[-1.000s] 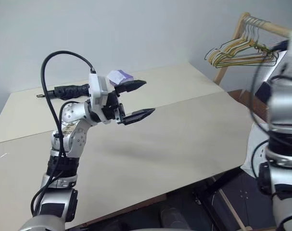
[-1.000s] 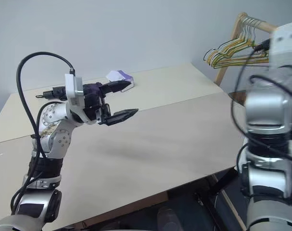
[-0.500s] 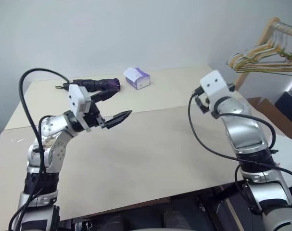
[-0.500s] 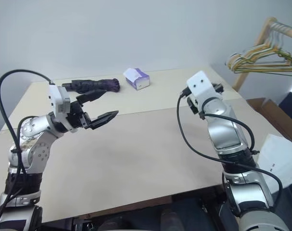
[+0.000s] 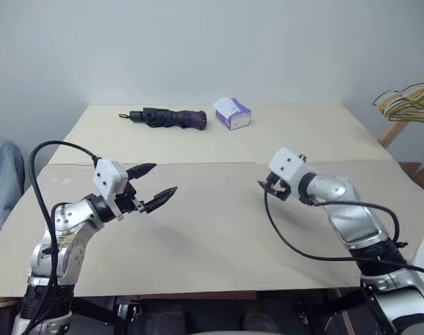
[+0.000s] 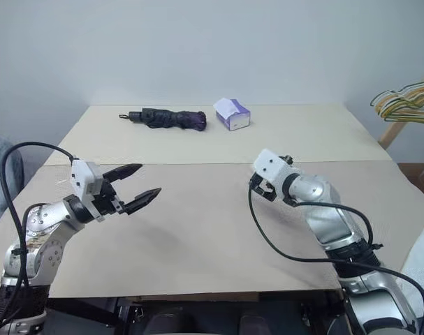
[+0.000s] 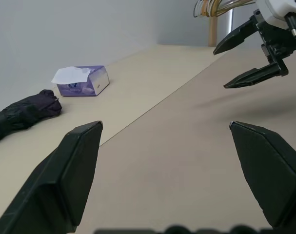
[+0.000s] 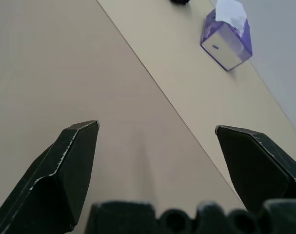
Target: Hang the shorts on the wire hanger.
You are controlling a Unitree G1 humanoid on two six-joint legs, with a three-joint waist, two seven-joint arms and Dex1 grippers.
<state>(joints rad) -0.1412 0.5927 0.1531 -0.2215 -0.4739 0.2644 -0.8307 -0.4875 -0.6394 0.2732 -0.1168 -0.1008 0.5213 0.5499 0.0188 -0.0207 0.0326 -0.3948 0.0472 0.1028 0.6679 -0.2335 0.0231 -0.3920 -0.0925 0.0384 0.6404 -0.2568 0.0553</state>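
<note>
Counter [image 5: 218, 237]: broad, pale beige, with a seam running across its middle. Left arm: reaches in over the near left part of the counter, forearm angled up from below, wrist about level, pointing forward and toward the centre. Right arm: comes in from the near right corner, elbow bent, forearm sloping toward the middle of the counter, wrist tipped downward and inward. Left end effector [image 5: 158, 183]: released, its two black fingers [image 7: 65, 180] spread wide with nothing between them, held above the counter and apart from it. Right end effector [image 7: 245, 56]: likewise released, fingers wide apart and empty, hovering over the middle right of the counter facing the left one, well apart from it. Folded umbrella [image 5: 168, 118]: dark purple-black, lying flat at the far side of the counter. Bunch of hangers [image 5: 409, 102]: yellow and green among other colours, hung on a wooden rail at the right edge, off the counter. Tissue box [image 5: 233, 114]: small, white and purple, just beside the umbrella's right end. Shorts: cannot be made out anywhere in these views.
</note>
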